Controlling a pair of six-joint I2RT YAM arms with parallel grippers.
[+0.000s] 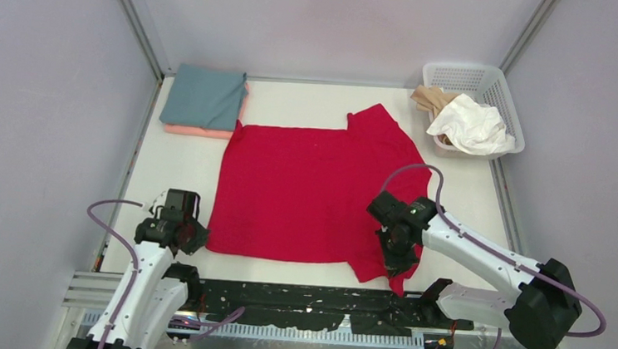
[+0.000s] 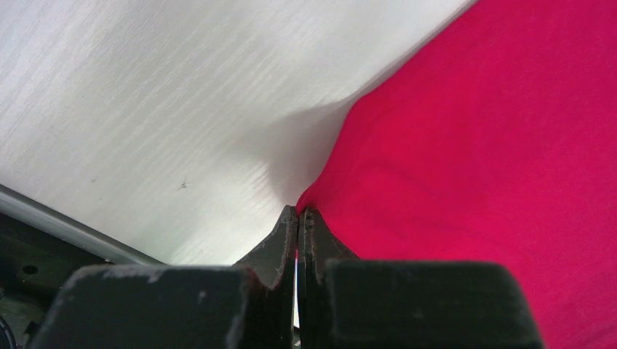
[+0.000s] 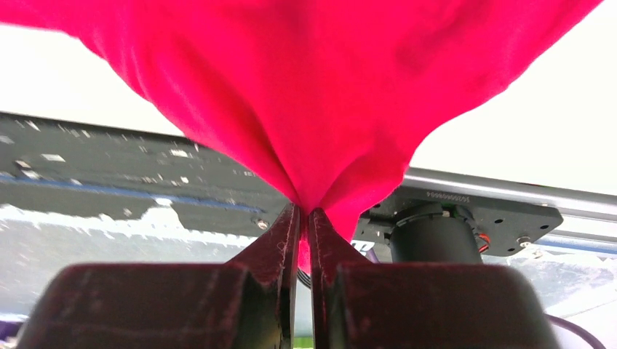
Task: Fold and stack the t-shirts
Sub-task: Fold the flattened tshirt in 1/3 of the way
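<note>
Edges first: the red t-shirt (image 1: 304, 191) lies spread over the middle of the white desk (image 1: 181, 173), its near hem close to the desk's near edge and the dark rail beyond it. Bare desk shows as a wide band on the left, between the cloth and the left wall, as a narrower strip on the right, and as another strip along the back wall.

Five shirts are in view. The red one is out flat. A grey-teal t-shirt (image 1: 203, 95) sits folded on a salmon pink t-shirt (image 1: 197, 131) in the far left corner, only a pink edge showing beneath it. A white t-shirt (image 1: 472, 125) and a beige t-shirt (image 1: 432, 99) lie crumpled in the single white lattice basket (image 1: 496, 89) at the far right corner. Two arms work the scene.

The red cloth is mostly smooth, one sleeve pointing to the far right and the near right part bunched.

The left tool (image 2: 298, 212) is pressed closed on the shirt's near left corner, which rises slightly off the desk. The right tool (image 3: 304, 211) is clamped on a pinch of the near right part, the cloth gathered into folds and lifted clear of the desk.
</note>
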